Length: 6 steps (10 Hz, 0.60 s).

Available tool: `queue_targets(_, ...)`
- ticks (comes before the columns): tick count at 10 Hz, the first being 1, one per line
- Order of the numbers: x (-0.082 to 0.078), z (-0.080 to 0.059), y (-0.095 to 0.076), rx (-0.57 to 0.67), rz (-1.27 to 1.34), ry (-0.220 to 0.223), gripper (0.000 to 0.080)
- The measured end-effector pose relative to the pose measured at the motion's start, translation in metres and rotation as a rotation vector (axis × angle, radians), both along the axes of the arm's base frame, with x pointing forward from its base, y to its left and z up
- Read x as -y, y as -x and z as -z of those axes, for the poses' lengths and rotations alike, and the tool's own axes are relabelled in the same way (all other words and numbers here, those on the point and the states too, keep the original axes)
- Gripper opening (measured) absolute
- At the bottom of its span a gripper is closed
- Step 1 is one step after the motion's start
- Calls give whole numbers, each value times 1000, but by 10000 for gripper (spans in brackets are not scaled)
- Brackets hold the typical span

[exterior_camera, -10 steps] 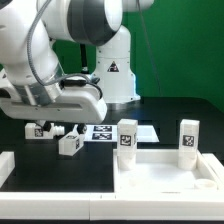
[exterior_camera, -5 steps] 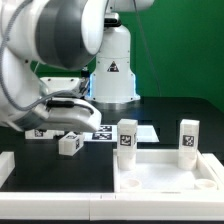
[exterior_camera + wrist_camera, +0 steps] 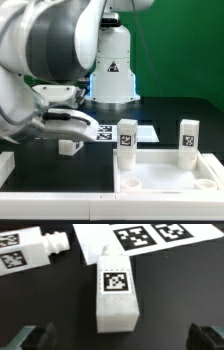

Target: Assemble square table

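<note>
The square table's white tray-like top [image 3: 165, 178] lies at the exterior view's lower right. Two tagged legs stand upright on its far corners [image 3: 126, 137] [image 3: 188, 140]. A loose tagged leg [image 3: 117, 292] lies flat on the black table, straight below my gripper [image 3: 120, 339]. The gripper is open, its dark fingertips [image 3: 36, 336] wide apart on either side of the leg's near end and not touching it. Another loose leg [image 3: 32, 252] lies beside it. In the exterior view my arm [image 3: 50, 60] hides most of these loose legs; one [image 3: 68, 146] peeks out beneath the hand.
The marker board [image 3: 128, 130] [image 3: 150, 235] lies flat just beyond the loose legs. A plain white bar [image 3: 5, 166] sits at the exterior view's left edge. The robot's base [image 3: 112, 70] stands behind.
The arm has swung lower and nearer to the camera over the loose legs, now covering most of them. The gripper stays open. The upright legs and the top have not moved.
</note>
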<state>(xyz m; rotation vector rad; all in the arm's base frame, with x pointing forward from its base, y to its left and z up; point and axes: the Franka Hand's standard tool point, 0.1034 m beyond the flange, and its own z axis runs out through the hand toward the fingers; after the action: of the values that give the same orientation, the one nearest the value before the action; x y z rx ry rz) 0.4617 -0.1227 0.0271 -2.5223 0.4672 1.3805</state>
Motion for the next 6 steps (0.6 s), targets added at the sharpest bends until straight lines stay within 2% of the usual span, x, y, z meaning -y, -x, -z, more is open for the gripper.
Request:
queue_targets(2, -4, 12, 14, -36, 18, 14, 649)
queue_targets(5, -4, 14, 17, -46, 26, 18, 619)
queue_targets(6, -4, 14, 17, -46, 26, 18, 441)
